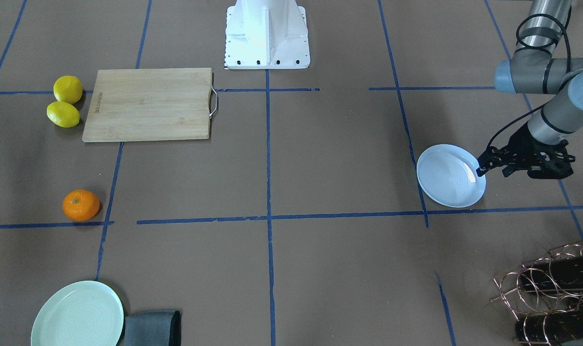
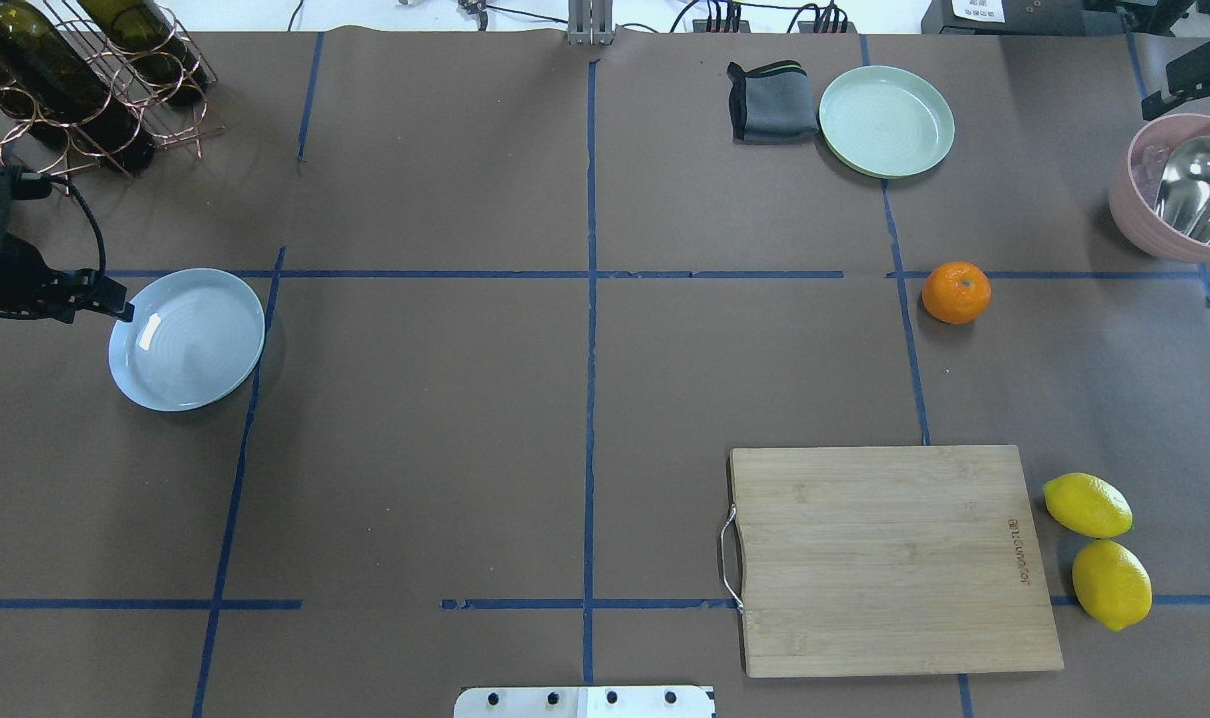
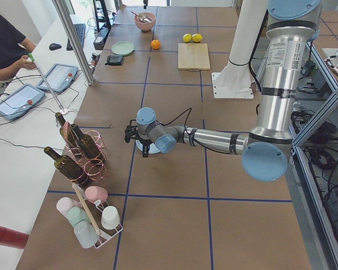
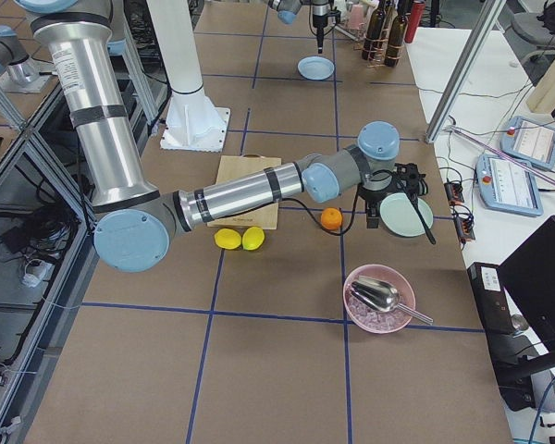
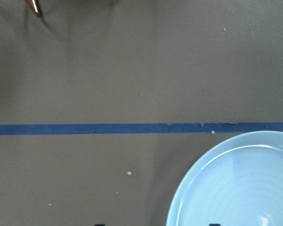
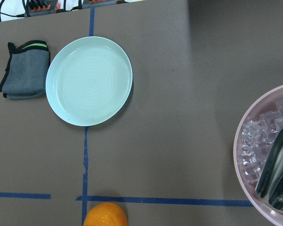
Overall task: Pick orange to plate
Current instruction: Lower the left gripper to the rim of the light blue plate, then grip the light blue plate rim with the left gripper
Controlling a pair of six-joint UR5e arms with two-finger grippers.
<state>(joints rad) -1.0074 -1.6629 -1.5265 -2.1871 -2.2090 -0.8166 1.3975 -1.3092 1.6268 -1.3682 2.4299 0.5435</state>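
Observation:
The orange (image 2: 956,292) lies on the brown table on my right side, just below the pale mint-green plate; its top shows at the bottom edge of the right wrist view (image 6: 105,214). The pale blue-white plate (image 2: 188,339) sits far off on my left side. My left gripper (image 2: 121,311) points down at that plate's outer rim. In the left wrist view the plate (image 5: 240,183) fills the lower right, and two fingertip ends stand wide apart at the bottom edge, so the left gripper is open. My right gripper (image 4: 375,220) hangs above the table beside the orange (image 4: 330,218); it is open.
A mint-green plate (image 2: 886,121) and a folded grey cloth (image 2: 772,100) lie at the far right. A pink bowl (image 2: 1133,214) of ice with a metal scoop is at the right edge. Nearer me are a wooden cutting board (image 2: 894,558) and two lemons (image 2: 1087,505). A wine rack (image 2: 76,80) stands far left.

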